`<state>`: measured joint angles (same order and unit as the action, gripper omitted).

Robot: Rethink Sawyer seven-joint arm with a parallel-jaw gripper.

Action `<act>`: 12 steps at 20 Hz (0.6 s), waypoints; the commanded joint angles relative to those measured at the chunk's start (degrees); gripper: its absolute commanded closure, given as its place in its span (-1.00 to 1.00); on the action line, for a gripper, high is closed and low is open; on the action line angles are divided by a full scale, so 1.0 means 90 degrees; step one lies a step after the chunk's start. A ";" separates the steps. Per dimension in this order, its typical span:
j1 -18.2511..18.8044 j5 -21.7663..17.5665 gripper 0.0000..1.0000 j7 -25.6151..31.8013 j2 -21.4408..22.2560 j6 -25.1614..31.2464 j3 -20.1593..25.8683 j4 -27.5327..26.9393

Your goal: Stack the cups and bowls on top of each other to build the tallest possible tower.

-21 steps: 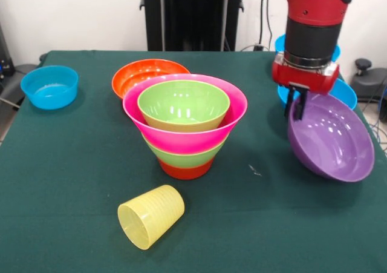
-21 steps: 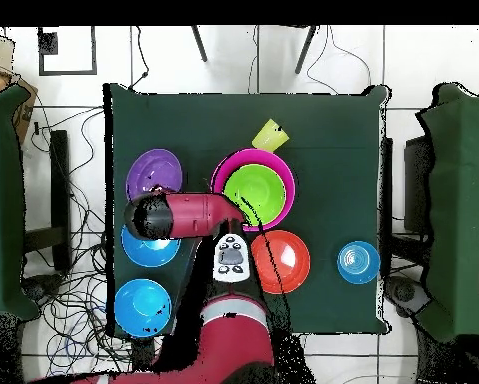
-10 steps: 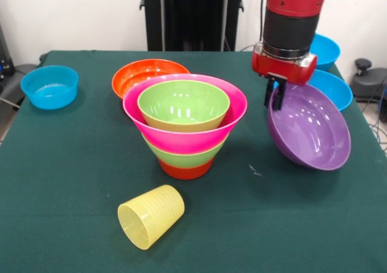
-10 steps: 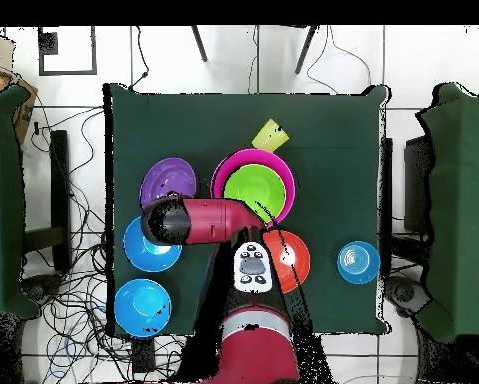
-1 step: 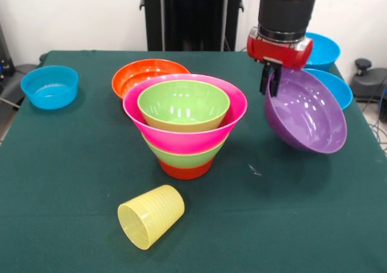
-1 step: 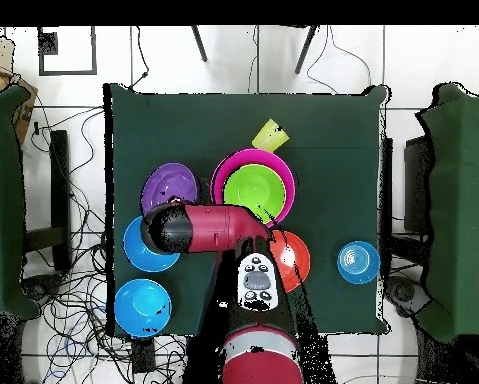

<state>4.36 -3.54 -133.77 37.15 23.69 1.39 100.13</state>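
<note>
Right, nearest us the ribbed, see-through yellow cup (image 5: 151, 216) lies on its side just in front of the tower (image 5: 185, 123), whose glossy orange, lime, flaring pink and lime bowls nest neatly. Beside the tower, clear of the cloth, hangs the wide purple bowl (image 5: 307, 119), tilted steeply, the gripper (image 5: 270, 83) pinching only its rim. I reckon that slick plastic could slip or swing and knock the pink lip. Beyond the tower sits an orange bowl (image 5: 138, 74)
</note>
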 commanded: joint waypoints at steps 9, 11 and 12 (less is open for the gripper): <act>-0.0268 -0.0429 1.00 0.0304 0.0717 0.1123 0.0190 0.0502; -0.0192 -0.0458 1.00 0.0399 0.0835 0.1155 0.0207 0.0604; -0.0141 -0.0460 1.00 0.0447 0.0908 0.1156 0.0229 0.0671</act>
<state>2.51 -3.55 -133.77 43.09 28.53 1.20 102.67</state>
